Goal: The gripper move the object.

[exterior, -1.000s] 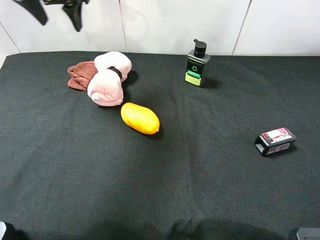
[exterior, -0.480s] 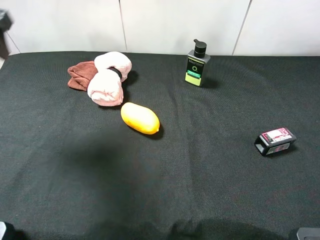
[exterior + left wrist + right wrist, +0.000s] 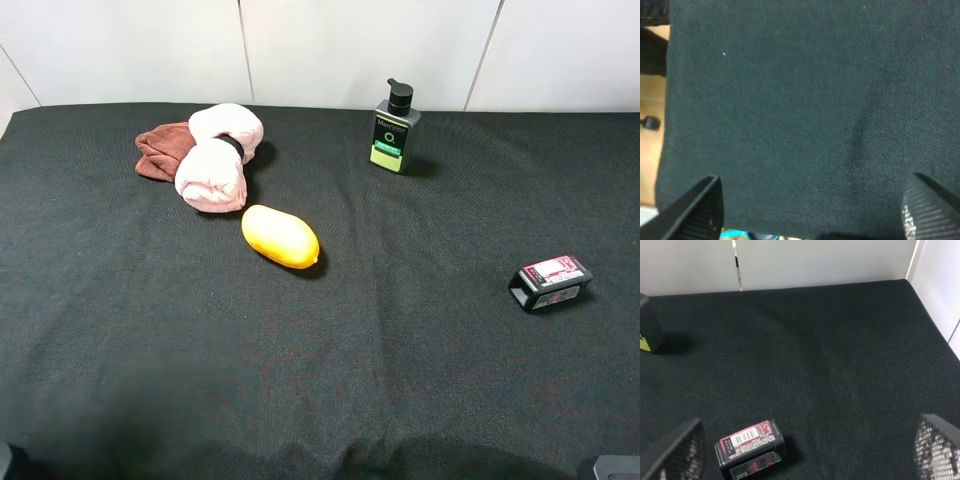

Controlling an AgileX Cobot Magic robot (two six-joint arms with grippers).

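at the far left of the black table [image 3: 420, 330], the pink rolled towel [image 3: 216, 158] lies against a reddish-brown cloth [image 3: 160, 148], mango [image 3: 280, 236] just beside it. left gripper [image 3: 810, 210] fingers spread wide over bare cloth, holding nothing. right gripper [image 3: 805, 455] likewise spread, a small black box [image 3: 749, 444] on the table below it.

open claw [image 3: 812, 210] above bare black cloth [image 3: 805, 110].
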